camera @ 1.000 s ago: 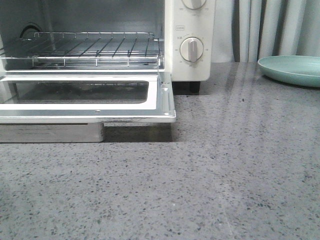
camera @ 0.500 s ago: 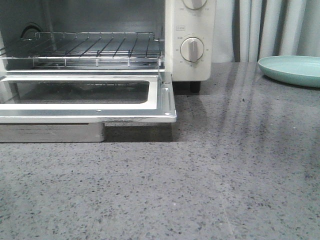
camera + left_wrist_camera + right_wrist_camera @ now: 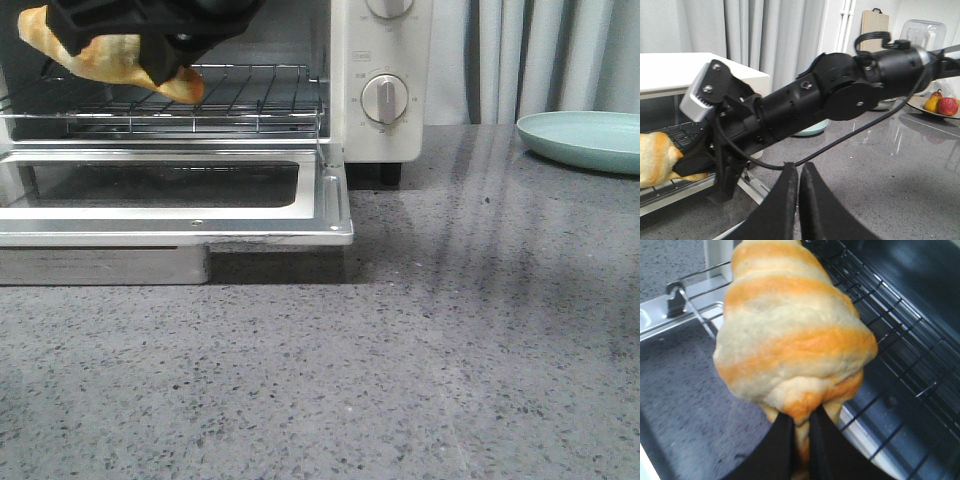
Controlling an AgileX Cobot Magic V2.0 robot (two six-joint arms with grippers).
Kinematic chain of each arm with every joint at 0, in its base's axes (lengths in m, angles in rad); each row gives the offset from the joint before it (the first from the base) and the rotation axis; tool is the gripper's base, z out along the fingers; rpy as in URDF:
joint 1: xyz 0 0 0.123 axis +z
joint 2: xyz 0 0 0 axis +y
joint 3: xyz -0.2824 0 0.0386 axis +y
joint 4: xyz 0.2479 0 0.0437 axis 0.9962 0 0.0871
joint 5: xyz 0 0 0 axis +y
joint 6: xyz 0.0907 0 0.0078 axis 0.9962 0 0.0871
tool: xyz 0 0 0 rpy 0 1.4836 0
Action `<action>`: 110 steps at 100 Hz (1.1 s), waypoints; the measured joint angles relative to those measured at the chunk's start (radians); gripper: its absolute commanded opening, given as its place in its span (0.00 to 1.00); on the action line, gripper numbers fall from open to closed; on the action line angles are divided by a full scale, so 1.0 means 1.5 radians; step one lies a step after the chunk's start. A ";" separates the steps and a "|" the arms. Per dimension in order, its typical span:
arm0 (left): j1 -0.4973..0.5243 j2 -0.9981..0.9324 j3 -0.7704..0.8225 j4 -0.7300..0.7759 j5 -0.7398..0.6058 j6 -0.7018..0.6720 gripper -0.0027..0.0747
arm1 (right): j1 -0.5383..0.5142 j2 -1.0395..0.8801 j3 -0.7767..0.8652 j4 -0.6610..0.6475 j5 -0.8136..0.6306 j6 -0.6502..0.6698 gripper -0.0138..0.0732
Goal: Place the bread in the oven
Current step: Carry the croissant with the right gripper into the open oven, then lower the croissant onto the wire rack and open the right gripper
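Grey speckled countertop [image 3: 420, 360] spanning the whole front view, same as half a second ago. At its far left edge, the cream-white oven [image 3: 385, 60], door [image 3: 180, 205] dropped open and lying flat, wire rack [image 3: 240, 95] exposed inside; nothing shifted there since the earlier frames. Near the far right corner, a pale green plate [image 3: 585, 138], unmoved. New against the earlier frames: the right gripper [image 3: 150, 30], black, now entered from above at the oven mouth, where only the bare rack showed before. Clamped in it, the bread [image 3: 105, 55], golden-brown with cream stripes, tilted, one tapered end dipping toward the rack, hanging above the rack's front part and the inner edge of the door; contact with the wires not discernible. In the right wrist view, bread [image 3: 790, 340] filling most of the picture, its near end pinched between the two dark fingers [image 3: 777, 450], which sit close together around that tip, with the rest of the roll jutting out beyond them over the rack [image 3: 900, 350]. In the left wrist view, left gripper [image 3: 799, 200] low over the counter near the front of the oven, fingers pressed nearly together with only a thin slit between, holding nothing; right arm [image 3: 840, 95] crossing ahead of it, bread [image 3: 657, 157] at the oven opening.
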 measured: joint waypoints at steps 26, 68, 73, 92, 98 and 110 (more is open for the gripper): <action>0.000 0.000 0.000 0.000 0.019 0.000 0.01 | -0.033 0.052 -0.066 -0.008 0.031 0.000 0.08; 0.000 0.000 0.000 0.000 0.045 0.000 0.01 | -0.062 0.065 -0.081 -0.008 0.043 0.012 0.69; 0.000 0.000 0.000 0.000 0.045 0.000 0.01 | -0.063 0.065 -0.081 -0.007 0.043 0.027 0.83; 0.000 0.000 0.000 0.000 0.035 0.000 0.01 | -0.063 0.065 -0.082 0.000 0.064 0.051 0.88; 0.000 0.000 0.000 0.000 0.018 0.000 0.01 | -0.062 0.061 -0.082 0.006 0.074 0.059 0.86; 0.000 -0.009 0.000 0.000 -0.035 0.000 0.01 | -0.043 0.037 -0.082 0.008 0.128 0.061 0.77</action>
